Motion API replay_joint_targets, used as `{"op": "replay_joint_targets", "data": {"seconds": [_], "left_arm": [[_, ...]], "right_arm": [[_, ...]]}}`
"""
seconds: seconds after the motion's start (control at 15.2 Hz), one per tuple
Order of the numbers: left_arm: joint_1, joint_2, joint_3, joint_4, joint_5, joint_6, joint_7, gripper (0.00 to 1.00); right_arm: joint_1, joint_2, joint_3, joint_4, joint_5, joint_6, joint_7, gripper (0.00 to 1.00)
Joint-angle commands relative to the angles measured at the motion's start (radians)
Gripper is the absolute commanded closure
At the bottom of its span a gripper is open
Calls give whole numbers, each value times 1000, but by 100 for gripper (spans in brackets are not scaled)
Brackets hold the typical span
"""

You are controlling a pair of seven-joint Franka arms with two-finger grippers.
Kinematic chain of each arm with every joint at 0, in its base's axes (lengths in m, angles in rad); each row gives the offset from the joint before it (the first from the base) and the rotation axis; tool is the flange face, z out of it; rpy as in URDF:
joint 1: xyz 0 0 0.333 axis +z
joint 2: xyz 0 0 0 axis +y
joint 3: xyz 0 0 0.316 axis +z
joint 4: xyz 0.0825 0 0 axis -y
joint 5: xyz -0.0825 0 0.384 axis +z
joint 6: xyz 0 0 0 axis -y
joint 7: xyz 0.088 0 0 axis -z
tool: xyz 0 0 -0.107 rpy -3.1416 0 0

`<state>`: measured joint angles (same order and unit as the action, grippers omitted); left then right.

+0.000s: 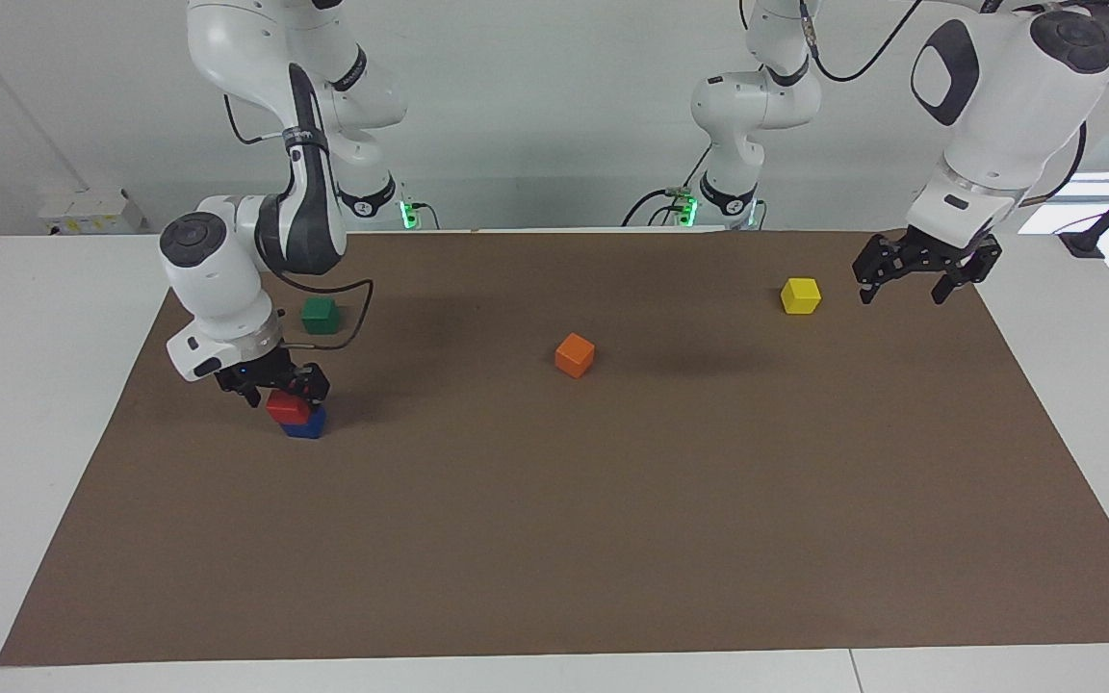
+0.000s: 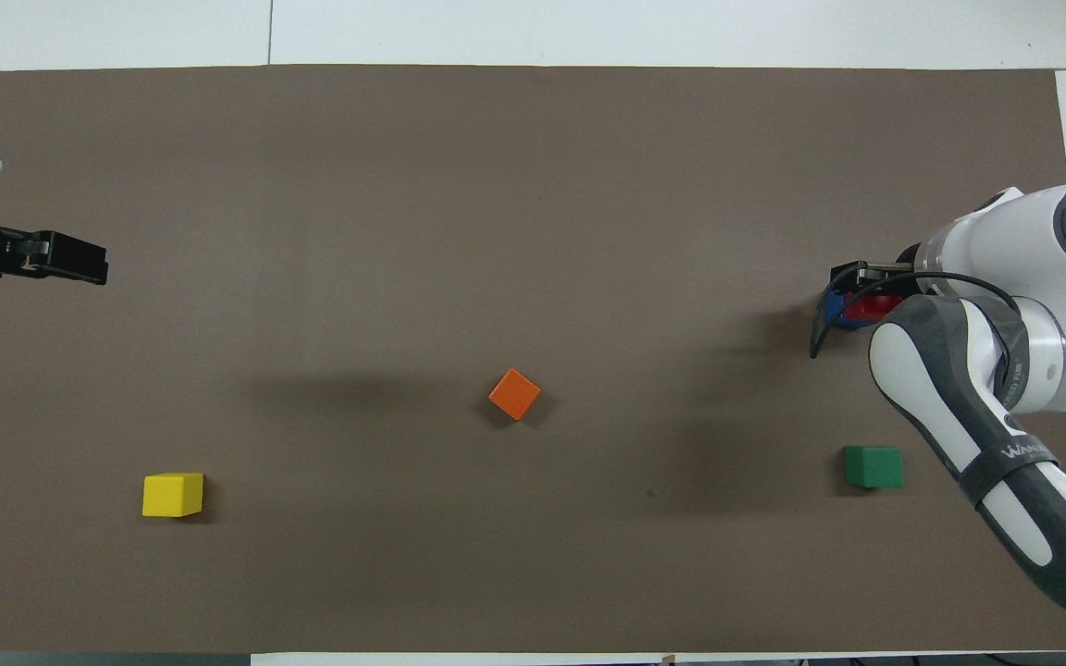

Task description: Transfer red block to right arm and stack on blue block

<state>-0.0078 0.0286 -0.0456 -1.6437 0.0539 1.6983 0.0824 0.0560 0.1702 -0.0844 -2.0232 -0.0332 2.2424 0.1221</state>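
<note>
The red block point(image 1: 287, 406) rests on top of the blue block point(image 1: 308, 425), toward the right arm's end of the table; the overhead view shows a strip of the red block point(image 2: 862, 309) and an edge of the blue block point(image 2: 833, 306) beside the right wrist. My right gripper point(image 1: 285, 392) stands open just over the red block, a finger on each side of its top and clear of it. My left gripper point(image 1: 905, 287) hangs open and empty over the left arm's end of the mat, well away from the yellow cube.
An orange cube point(image 1: 575, 354) sits mid-mat. A green cube point(image 1: 320, 315) lies nearer to the robots than the stack, close to the right arm's elbow. A yellow cube point(image 1: 800, 295) sits toward the left arm's end. The brown mat point(image 1: 612, 539) covers the table.
</note>
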Motion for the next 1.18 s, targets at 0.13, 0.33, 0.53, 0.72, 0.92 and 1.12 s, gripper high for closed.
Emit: {"op": "replay_joint_targets", "data": {"seconds": [0.13, 0.33, 0.53, 0.72, 0.92, 1.12], "left_arm": [[2, -21, 3, -18, -2, -2, 13, 0], [2, -21, 3, -18, -2, -3, 13, 0], [2, -21, 3, -18, -2, -3, 13, 0], [2, -21, 3, -18, -2, -3, 11, 0], [2, -21, 3, -18, -2, -3, 13, 0], [2, -21, 3, -18, -2, -3, 13, 0]], "right_arm": [[-5, -57, 20, 142, 42, -232, -13, 0], [-7, -156, 29, 166, 48, -348, -28, 0], [-7, -239, 29, 185, 70, -453, -39, 0], [-15, -265, 25, 288, 93, -640, -58, 0], [-50, -256, 18, 322, 84, -678, -165, 0], [-67, -255, 18, 327, 82, -676, -171, 0]]}}
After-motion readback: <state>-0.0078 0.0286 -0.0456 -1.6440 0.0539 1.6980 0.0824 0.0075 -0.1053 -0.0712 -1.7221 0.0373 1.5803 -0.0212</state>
